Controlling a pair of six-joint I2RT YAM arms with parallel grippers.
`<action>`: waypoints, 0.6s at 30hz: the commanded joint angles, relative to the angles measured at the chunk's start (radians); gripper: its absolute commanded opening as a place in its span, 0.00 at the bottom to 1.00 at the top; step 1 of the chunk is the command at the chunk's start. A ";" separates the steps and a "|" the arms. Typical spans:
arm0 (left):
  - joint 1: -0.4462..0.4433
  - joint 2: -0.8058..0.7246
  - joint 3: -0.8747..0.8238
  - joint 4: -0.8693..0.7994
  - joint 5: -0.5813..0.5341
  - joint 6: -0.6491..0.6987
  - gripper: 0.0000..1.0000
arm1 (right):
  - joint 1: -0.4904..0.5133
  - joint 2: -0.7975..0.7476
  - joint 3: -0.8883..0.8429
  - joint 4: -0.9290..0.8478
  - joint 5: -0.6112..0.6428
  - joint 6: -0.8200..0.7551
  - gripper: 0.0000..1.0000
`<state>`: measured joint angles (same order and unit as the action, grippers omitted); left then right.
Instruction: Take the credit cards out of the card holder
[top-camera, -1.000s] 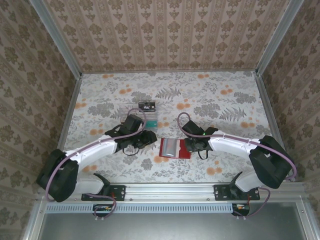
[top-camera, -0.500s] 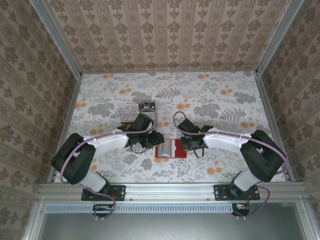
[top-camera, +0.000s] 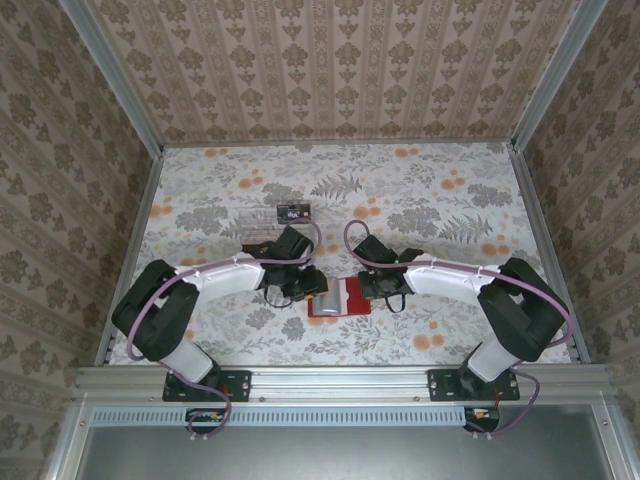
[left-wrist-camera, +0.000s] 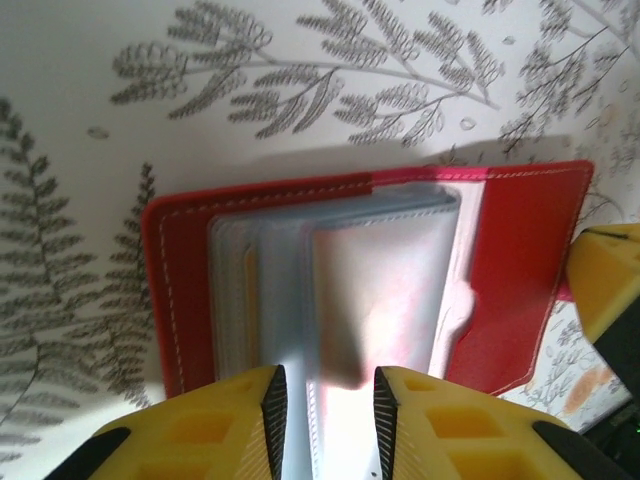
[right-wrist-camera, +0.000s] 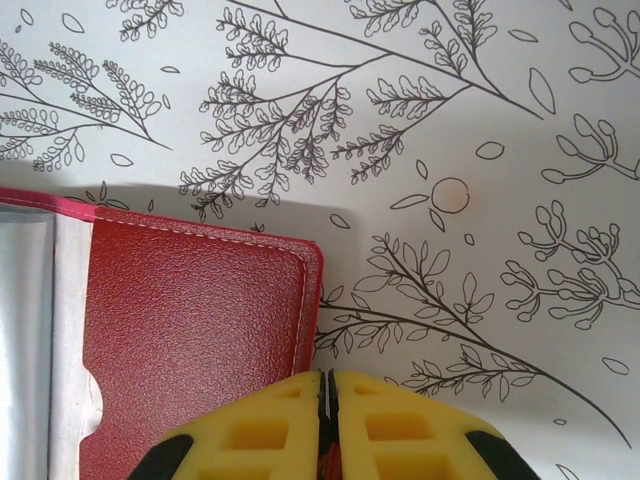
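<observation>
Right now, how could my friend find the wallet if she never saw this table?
Look at the flowery table, near the middle of its front edge. The wallet lies open there between the left claw and the right claw. It is the only red thing, with pale pockets inside, unlike the small black card farther back.

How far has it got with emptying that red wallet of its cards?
Done: the card holder lies open, and one black card already lies apart, farther back. In hand: the right gripper pinches the holder's edge while the left gripper straddles a pale inner panel. Left: more sleeves remain; whether they hold cards I cannot tell.
</observation>
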<state>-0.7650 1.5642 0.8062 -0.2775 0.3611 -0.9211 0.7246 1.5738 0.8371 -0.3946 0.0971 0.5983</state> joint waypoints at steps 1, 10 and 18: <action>-0.014 -0.019 0.015 -0.059 -0.020 0.021 0.32 | 0.005 0.015 0.022 -0.005 -0.015 -0.014 0.12; -0.032 0.034 0.028 0.057 0.062 0.004 0.34 | 0.007 0.031 0.023 0.009 -0.040 -0.009 0.12; -0.051 0.072 0.090 0.172 0.138 0.002 0.35 | 0.008 0.023 0.021 0.024 -0.056 0.004 0.12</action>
<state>-0.8028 1.6199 0.8474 -0.1596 0.4530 -0.9222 0.7246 1.5887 0.8371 -0.3897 0.0650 0.5991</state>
